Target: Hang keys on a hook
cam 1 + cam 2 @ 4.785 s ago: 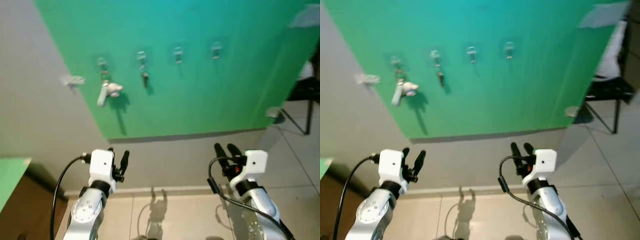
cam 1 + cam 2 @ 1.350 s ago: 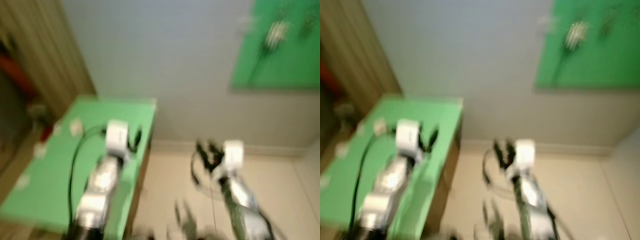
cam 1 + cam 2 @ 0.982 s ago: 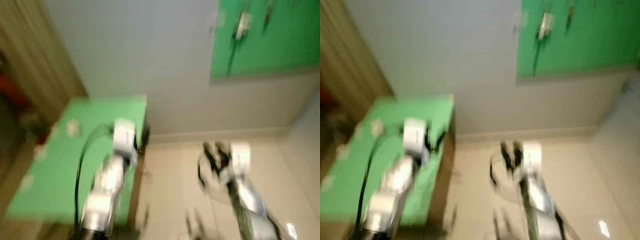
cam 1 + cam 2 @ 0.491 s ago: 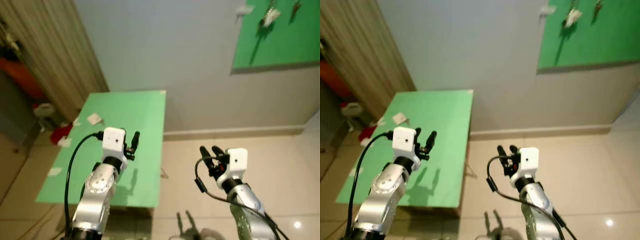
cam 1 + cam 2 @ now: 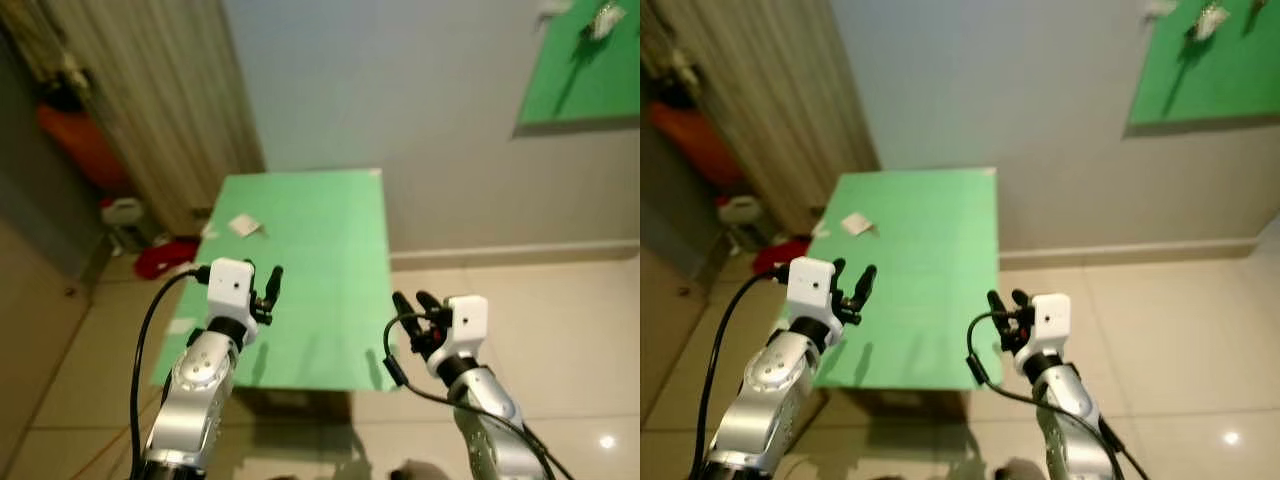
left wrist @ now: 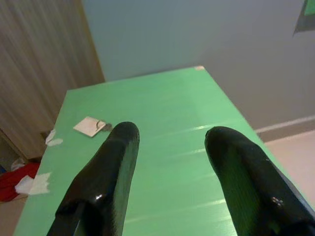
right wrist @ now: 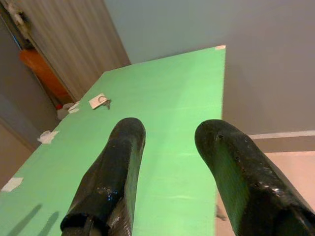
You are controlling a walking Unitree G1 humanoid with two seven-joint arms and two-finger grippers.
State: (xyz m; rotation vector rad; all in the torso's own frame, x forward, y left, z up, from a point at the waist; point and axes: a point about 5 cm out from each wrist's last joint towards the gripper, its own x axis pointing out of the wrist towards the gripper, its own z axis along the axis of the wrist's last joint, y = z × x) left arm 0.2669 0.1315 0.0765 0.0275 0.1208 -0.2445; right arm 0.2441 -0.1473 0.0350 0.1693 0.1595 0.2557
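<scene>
- Keys (image 6: pixel 102 126) with a white tag, small, lying flat near the far left edge of the green table (image 5: pixel 320 300).
- Hooks on the green board (image 5: pixel 590 70) high on the grey wall, well apart from the table; something pale hanging there.
- Left gripper (image 5: pixel 268 290) raised over the table's near part, fingers apart, empty.
- Right gripper (image 5: pixel 415 312) by the table's near right corner, fingers apart, empty.
- Curtain (image 5: pixel 150 100), orange object (image 5: pixel 80 145), red cloth (image 5: pixel 165 258) left of the table.

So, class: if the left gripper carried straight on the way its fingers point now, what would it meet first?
Probably the green table. The left gripper, fingers open, points across the tabletop toward its far edge and the grey wall. The white card with a key lies off to one side. Depth is unclear, so it might skim over to the wall.
</scene>
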